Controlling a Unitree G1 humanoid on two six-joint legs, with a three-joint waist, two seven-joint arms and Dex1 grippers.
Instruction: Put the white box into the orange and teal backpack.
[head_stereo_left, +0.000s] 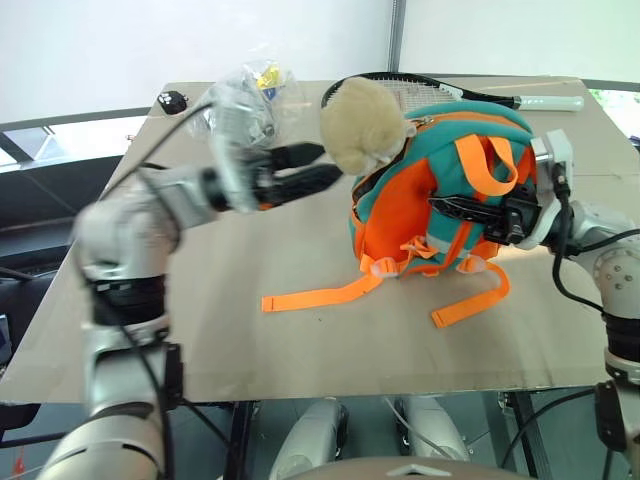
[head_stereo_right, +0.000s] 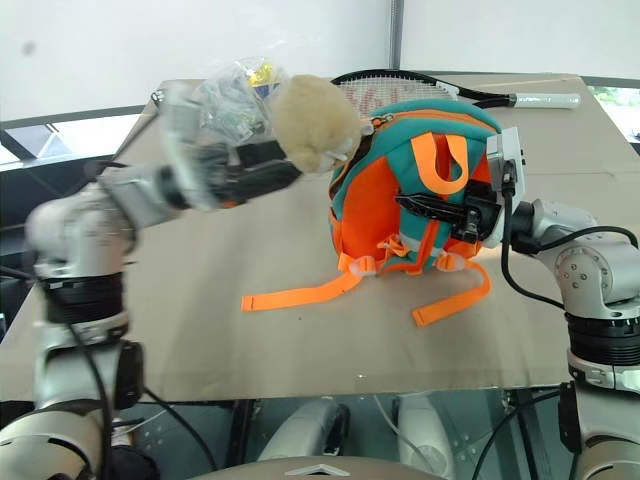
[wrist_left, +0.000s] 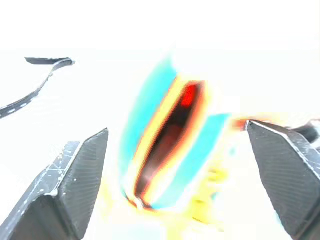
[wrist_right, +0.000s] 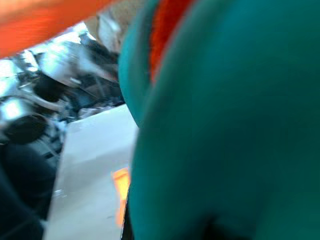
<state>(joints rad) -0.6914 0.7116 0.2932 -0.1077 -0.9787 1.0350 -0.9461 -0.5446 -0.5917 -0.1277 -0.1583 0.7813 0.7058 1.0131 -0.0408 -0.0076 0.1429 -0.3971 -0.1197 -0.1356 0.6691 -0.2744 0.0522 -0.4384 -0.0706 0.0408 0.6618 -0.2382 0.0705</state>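
Head view: the orange and teal backpack (head_stereo_left: 440, 190) stands mid-tabletop, right tool (head_stereo_left: 470, 212) clenched on its teal fabric; left tool (head_stereo_left: 305, 168) gapes empty beside it.

Left wrist view: the backpack's opening faces the released fingers (wrist_left: 65, 195). The white box isn't visible, probably inside; the unsupported bag could slump and spill it.

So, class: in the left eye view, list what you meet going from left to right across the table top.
Left gripper, open → beige plush toy → orange and teal backpack → right gripper, shut against the backpack's front. The clear plastic bag and the tennis racket overlap these, so they are left out.
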